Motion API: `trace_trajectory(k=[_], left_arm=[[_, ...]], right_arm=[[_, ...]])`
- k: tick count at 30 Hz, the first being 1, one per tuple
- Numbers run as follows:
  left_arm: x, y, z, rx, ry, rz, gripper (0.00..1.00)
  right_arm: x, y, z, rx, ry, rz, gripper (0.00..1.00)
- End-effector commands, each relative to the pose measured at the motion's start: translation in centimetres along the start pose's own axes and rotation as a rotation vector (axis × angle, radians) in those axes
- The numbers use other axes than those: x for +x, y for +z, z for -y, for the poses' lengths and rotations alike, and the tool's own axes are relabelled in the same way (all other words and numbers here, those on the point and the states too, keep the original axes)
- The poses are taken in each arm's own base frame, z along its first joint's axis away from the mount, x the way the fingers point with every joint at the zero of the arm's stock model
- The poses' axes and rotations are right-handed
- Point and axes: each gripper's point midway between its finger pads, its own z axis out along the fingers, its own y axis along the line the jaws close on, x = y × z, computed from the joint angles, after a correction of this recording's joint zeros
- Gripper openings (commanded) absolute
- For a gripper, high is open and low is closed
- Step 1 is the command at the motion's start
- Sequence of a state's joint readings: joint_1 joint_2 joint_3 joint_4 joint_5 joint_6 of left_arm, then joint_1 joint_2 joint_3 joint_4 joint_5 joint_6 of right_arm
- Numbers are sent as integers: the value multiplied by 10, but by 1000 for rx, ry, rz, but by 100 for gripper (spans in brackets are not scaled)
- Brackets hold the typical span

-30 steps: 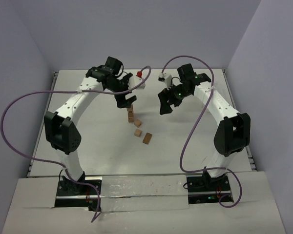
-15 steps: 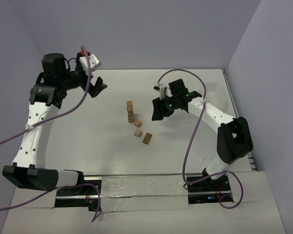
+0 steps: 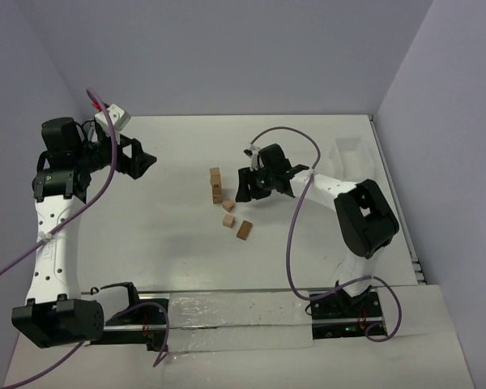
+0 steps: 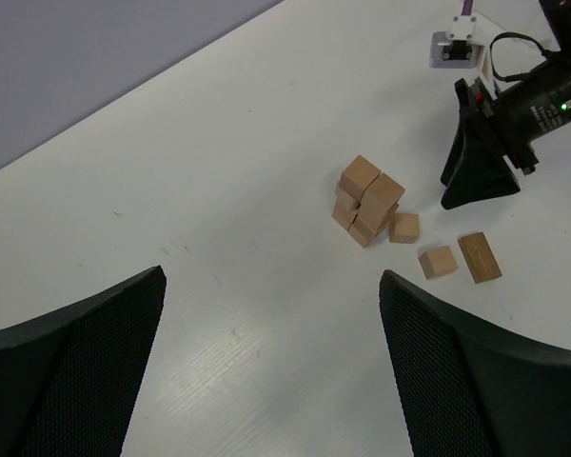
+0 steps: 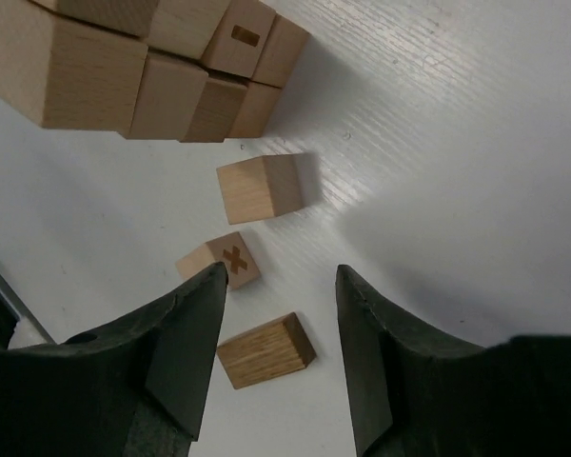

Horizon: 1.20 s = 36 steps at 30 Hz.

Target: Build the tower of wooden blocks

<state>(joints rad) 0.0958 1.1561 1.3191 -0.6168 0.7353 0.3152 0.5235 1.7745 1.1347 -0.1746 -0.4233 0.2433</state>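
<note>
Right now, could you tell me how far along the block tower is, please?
Done: a short tower stands mid-table, a few blocks high. In hand: nothing; both pairs of jaws are open and empty, the right ones low beside the tower. Left: three loose blocks lie beside it, not yet stacked.

A white desk (image 3: 170, 243) sits between pale lavender walls (image 3: 227, 57); a translucent plastic bin (image 3: 354, 151) (faint against the surface) rests near its far right corner.
</note>
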Motion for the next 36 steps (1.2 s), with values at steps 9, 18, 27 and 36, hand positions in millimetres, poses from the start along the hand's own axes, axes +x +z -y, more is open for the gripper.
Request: trace_trajectory(k=[9, 18, 27, 36], left_arm=[[-10, -9, 3, 20, 2, 56, 99], [-14, -12, 3, 23, 9, 63, 99], [-14, -13, 1, 25, 13, 64, 99], [-15, -12, 1, 28, 20, 62, 99]], right_arm=[[-23, 13, -20, 63, -114, 182, 78], [-21, 17, -21, 108, -147, 240, 80], [-23, 27, -30, 98, -158, 244, 81], [-20, 38, -33, 101, -162, 227, 80]])
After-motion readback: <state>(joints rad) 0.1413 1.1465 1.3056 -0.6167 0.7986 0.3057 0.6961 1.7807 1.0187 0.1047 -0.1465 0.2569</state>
